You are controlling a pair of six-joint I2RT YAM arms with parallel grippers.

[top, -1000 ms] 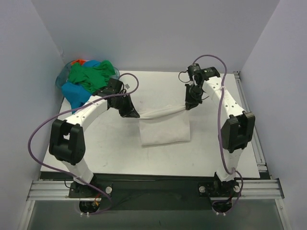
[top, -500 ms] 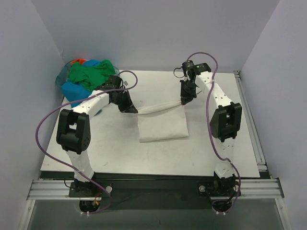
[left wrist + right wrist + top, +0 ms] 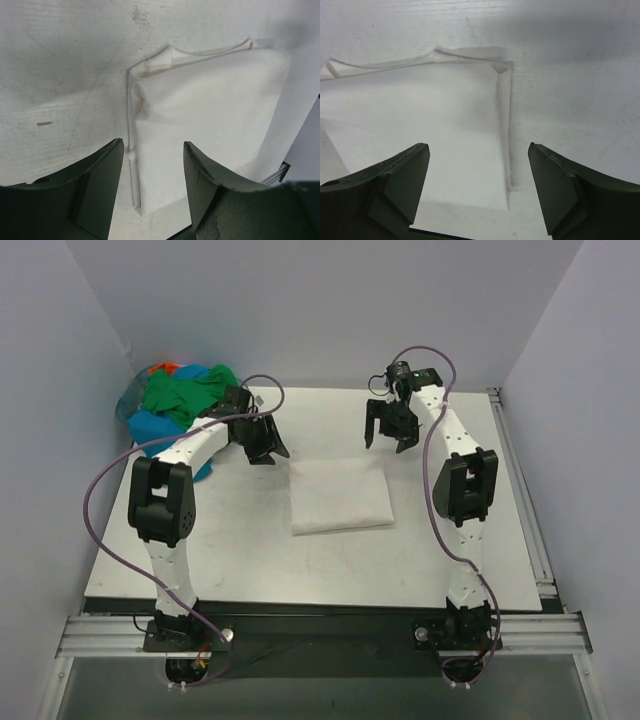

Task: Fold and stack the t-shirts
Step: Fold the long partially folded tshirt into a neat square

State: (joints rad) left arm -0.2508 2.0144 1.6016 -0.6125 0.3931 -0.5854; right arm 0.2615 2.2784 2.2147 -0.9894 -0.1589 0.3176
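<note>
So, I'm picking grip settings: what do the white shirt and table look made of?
The shirt looks like soft matte cloth, probably cotton: limp folded layers, creased edges. The table looks like hard white-painted board, maybe wood: faint grain, scuffs.

The white shirt (image 3: 338, 495) is showing as matt cloth, creased at its edges. The table (image 3: 240, 550) is looking matt white, scuffed and scratched. At ten o'clock the pile (image 3: 185, 400) is showing crumpled cloth.
</note>
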